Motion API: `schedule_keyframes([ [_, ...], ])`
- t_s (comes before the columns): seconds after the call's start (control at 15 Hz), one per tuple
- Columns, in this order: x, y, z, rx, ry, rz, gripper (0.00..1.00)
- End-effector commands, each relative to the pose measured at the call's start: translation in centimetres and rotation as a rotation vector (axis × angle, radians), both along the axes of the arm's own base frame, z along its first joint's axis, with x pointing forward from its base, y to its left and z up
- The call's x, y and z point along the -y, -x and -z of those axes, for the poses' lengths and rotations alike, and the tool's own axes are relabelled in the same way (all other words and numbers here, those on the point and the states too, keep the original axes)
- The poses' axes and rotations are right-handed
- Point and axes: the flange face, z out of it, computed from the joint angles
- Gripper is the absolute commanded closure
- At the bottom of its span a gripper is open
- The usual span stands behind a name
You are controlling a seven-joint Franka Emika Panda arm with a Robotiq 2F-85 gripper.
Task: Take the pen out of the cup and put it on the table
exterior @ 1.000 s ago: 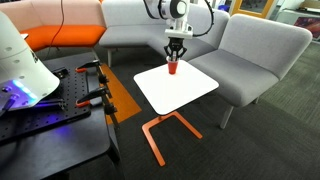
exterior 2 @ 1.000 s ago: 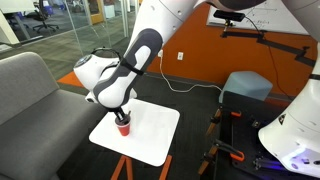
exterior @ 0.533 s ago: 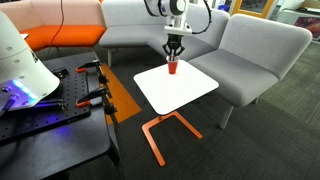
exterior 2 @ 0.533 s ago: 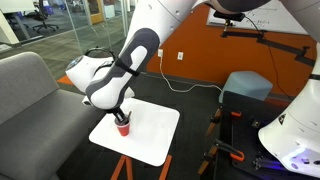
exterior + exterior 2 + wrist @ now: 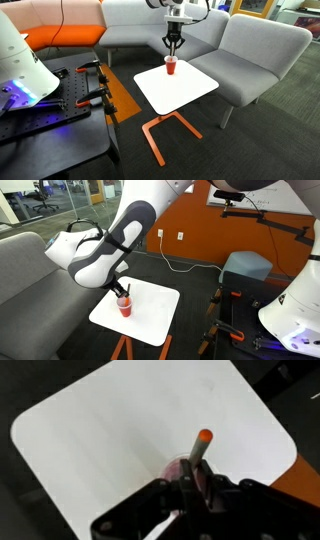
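Grey fabric sofas (image 5: 262,52), orange cushioned seat (image 5: 62,38), dark carpet floor (image 5: 265,140), orange painted wall (image 5: 190,225), glass partition (image 5: 60,205).

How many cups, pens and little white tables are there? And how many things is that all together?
red cup: 1
pen: 1
white table: 1
Total: 3
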Motion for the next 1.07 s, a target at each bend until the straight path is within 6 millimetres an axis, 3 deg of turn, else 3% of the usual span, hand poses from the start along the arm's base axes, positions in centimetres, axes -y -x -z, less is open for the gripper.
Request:
schedule_keyframes([
  [0.0,0.8,-0.1,-2.9,0.077,0.044,0.04,0.97],
  [0.2,1.9,0.2,-5.3,0.129,0.011,0.106,0.97],
  [0.53,4.5,3.5,-8.8,0.258,-0.067,0.304,0.97],
  [0.8,7.3,7.6,-9.5,0.4,-0.071,0.451,0.97],
  [1.0,8.9,10.4,-8.7,0.502,-0.1,0.568,0.97],
])
